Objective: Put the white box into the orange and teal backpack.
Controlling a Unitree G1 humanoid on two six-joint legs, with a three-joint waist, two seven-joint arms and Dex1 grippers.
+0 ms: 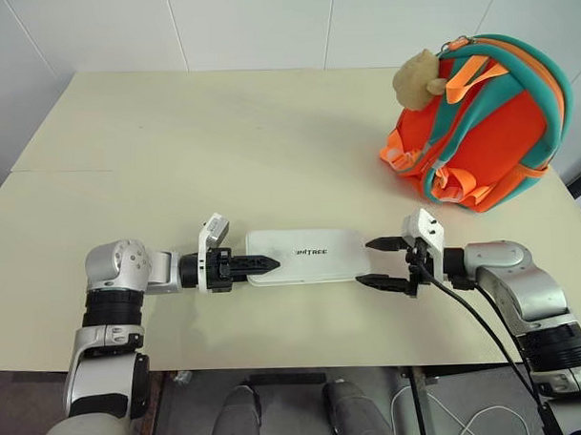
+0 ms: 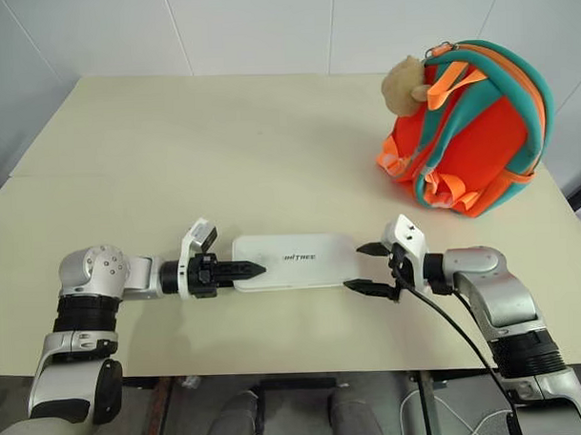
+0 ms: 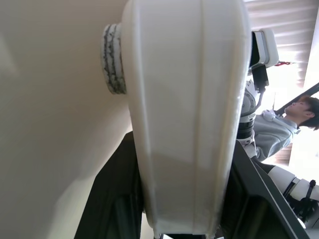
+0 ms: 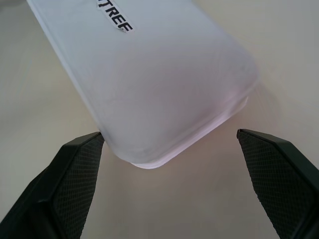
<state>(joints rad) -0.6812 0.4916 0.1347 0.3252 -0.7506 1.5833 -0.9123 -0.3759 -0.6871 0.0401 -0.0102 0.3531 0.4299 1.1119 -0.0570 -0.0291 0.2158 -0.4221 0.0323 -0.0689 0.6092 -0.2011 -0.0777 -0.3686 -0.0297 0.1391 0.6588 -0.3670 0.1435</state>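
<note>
The white box [image 1: 306, 254] is raised a little off the table, its length running left to right, dark lettering on its lid. My left gripper [image 1: 261, 265] is at the box's left end. In the left wrist view its black fingers [image 3: 115, 199] press both sides of that end. My right gripper [image 1: 381, 262] is open at the box's right end. One finger stands on each side of it, and in the right wrist view a gap shows between the right fingertip and the box [image 4: 164, 74]. The orange and teal backpack [image 1: 492, 124] stands upright at the far right, well apart from both grippers.
A tan plush toy [image 1: 417, 79] hangs on the backpack's left side. The beige table [image 1: 173, 145] stretches wide behind and left of the box. A black cable [image 1: 475, 316] trails from my right wrist over the front edge. A person [image 3: 286, 129] shows in the left wrist view.
</note>
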